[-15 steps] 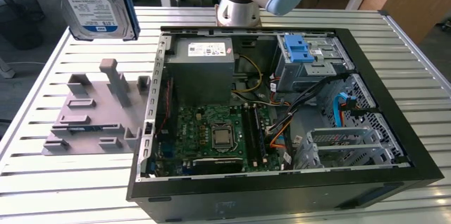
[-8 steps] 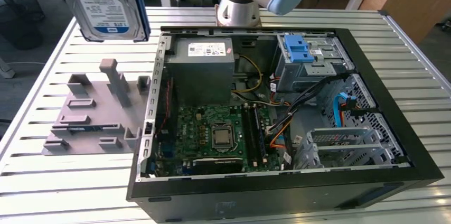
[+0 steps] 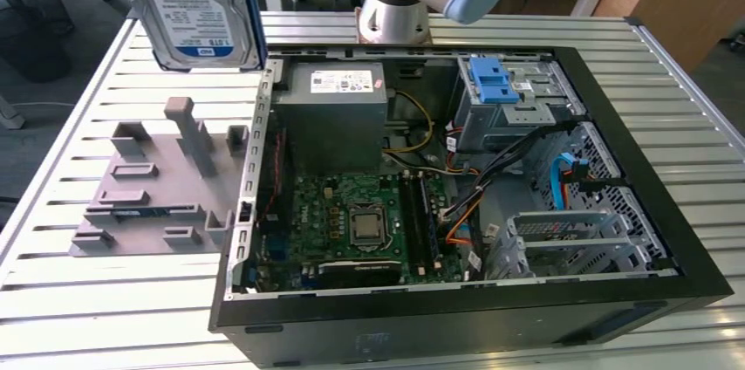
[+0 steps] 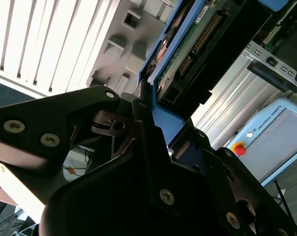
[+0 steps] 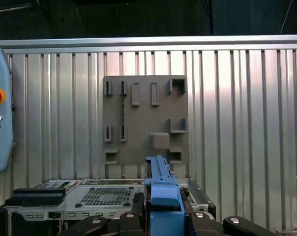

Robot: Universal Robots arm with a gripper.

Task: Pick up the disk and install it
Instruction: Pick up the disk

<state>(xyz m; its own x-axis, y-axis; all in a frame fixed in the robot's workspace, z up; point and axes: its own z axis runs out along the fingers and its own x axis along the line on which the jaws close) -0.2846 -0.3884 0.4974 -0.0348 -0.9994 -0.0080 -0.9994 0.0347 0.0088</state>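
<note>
Exterior view, upper left: the disk (image 3: 198, 8) hangs upright above the slatted table (image 3: 70, 300); first wrist view: the gripper (image 5: 163, 209) clamps its blue bracket (image 5: 163, 189).

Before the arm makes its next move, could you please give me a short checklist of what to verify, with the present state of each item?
1. Grip on the disk: ok, the gripper is shut on its blue frame in the first wrist view.
2. Disk clear of the grey holder plate: ok, it hangs above the plate in the exterior view.
3. Computer case open: ok, its inside is exposed.
4. Drive bay free: ok, it looks open and empty.
5. Cables away from the bay: not ok, a black bundle runs right beside it.
</note>
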